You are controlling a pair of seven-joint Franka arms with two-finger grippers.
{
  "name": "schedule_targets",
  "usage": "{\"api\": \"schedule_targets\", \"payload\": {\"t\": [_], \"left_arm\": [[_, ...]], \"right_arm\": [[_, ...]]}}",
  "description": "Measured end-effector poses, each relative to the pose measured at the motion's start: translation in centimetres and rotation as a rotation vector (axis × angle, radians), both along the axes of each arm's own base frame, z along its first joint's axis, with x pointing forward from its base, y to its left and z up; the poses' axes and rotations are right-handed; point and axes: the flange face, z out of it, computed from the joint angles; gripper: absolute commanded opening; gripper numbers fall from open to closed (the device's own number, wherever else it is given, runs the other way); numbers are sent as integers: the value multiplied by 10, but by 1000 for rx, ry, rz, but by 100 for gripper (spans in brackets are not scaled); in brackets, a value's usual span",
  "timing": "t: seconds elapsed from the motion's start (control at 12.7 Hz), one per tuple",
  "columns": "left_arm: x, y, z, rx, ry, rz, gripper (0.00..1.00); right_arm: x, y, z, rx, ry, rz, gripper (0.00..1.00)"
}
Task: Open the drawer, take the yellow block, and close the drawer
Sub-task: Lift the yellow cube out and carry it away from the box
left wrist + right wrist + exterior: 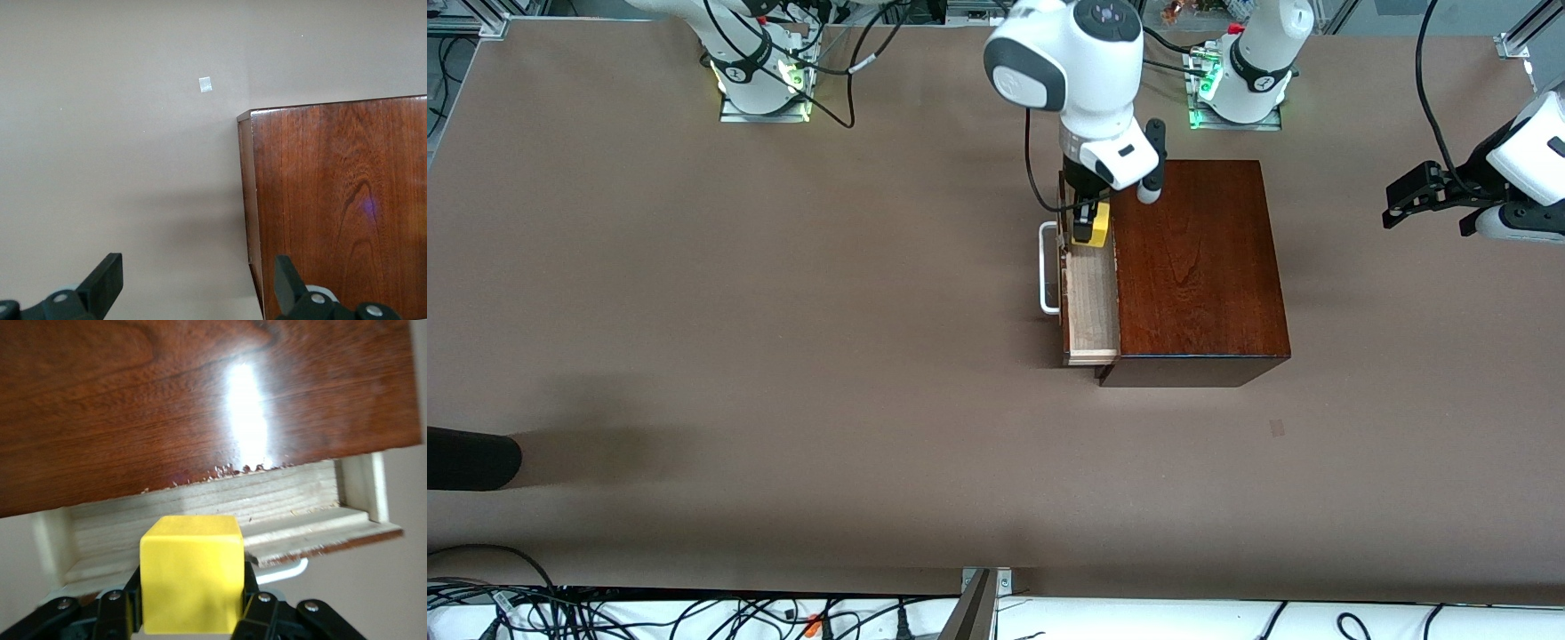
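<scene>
The dark wooden box (1200, 267) lies in the middle of the table with its drawer (1092, 302) pulled out toward the right arm's end, showing a pale inside and a white handle (1048, 267). My right gripper (1087, 222) is shut on the yellow block (1101, 228), over the end of the drawer farther from the front camera. In the right wrist view the yellow block (190, 573) sits between the black fingers (257, 607), with the drawer (200, 507) under it. My left gripper (1405, 200) waits open over the left arm's end of the table. Its wrist view shows the box (333, 200).
A small pale tape mark (1277, 428) lies on the brown table nearer the front camera than the box, also seen as a tape mark (205, 85) in the left wrist view. A black object (471, 458) juts in at the right arm's end.
</scene>
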Motion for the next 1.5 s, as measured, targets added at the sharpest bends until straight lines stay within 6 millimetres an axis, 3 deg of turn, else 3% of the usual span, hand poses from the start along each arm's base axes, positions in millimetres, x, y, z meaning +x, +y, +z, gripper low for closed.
{"api": "schedule_targets", "payload": {"t": [0.24,0.4,0.63,0.87,1.26,1.5], "left_arm": [[0,0,0,0,0,0,100],[0,0,0,0,0,0,100],[0,0,0,0,0,0,100],[0,0,0,0,0,0,100],[0,-1,0,0,1,-2,100],[0,-3,0,0,1,-6,100]], "right_arm": [[25,-35,52,39,30,-75,13],[62,-76,77,69,64,-158,13],[139,-169,107,108,74,-312,13],[182,-255,131,92,87,-431,13],[231,-389,127,58,216,-632,12],[242,-443,105,27,247,-722,12]]}}
